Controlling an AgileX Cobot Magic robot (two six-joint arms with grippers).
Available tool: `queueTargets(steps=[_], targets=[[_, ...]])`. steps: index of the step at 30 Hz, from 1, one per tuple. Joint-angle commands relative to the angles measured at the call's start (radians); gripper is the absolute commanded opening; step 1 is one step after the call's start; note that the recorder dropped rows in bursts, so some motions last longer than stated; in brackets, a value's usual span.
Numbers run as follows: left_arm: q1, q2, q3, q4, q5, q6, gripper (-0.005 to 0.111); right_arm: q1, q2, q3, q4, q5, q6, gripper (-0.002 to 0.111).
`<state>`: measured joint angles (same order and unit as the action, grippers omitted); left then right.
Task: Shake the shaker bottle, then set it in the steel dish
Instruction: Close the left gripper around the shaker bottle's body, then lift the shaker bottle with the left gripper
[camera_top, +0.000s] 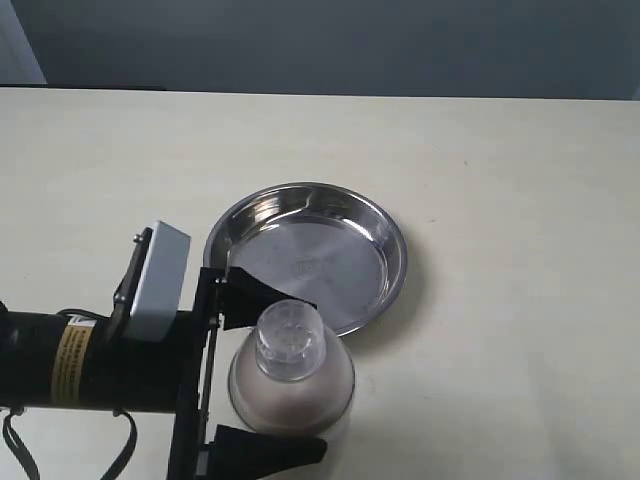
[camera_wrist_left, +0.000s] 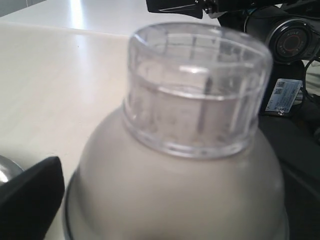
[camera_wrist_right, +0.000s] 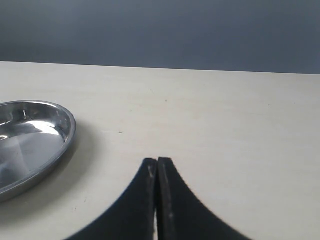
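Observation:
The shaker bottle (camera_top: 292, 385), frosted with a domed shoulder and a small clear round cap (camera_top: 289, 340), is upright just in front of the steel dish (camera_top: 372, 232), near the table's front edge. My left gripper (camera_top: 300, 375) is open around the bottle's body, one black finger on each side. The bottle (camera_wrist_left: 175, 190) fills the left wrist view, and one finger (camera_wrist_left: 30, 200) shows beside it. I cannot tell whether the bottle rests on the table. My right gripper (camera_wrist_right: 157, 161) is shut on nothing, well above bare table beside the dish (camera_wrist_right: 64, 142); it is outside the exterior view.
The pale table (camera_top: 500, 180) runs back to a dark wall. The left arm with its white wrist camera box (camera_top: 158, 280) lies along the front left. The other arm's dark base and cables (camera_wrist_left: 287, 45) appear behind the bottle in the left wrist view.

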<state>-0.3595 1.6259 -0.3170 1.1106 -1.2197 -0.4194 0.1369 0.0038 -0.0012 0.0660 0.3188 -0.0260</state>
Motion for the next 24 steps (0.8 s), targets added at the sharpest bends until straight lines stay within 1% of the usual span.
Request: queueTargets(steps=[1, 6, 14, 20, 24], targets=[[0.001, 0.015, 0.007, -0.034, -0.001, 0.017, 0.100, 0.004, -0.004, 0.001, -0.001, -0.014, 0.000, -0.001], [-0.001, 0.015, 0.007, -0.026, -0.001, 0.013, 0.087, 0.004, -0.004, 0.001, -0.001, -0.014, 0.000, -0.001], [-0.001, 0.027, 0.007, -0.015, -0.001, 0.013, 0.087, 0.004, -0.004, 0.001, -0.001, -0.014, 0.000, -0.001], [-0.001, 0.127, 0.007, -0.016, -0.001, 0.021, 0.087, 0.004, -0.004, 0.001, -0.001, -0.014, 0.000, -0.001], [-0.001, 0.155, 0.007, -0.020, -0.001, 0.037, 0.087, 0.004, -0.004, 0.001, -0.001, -0.014, 0.000, -0.001]])
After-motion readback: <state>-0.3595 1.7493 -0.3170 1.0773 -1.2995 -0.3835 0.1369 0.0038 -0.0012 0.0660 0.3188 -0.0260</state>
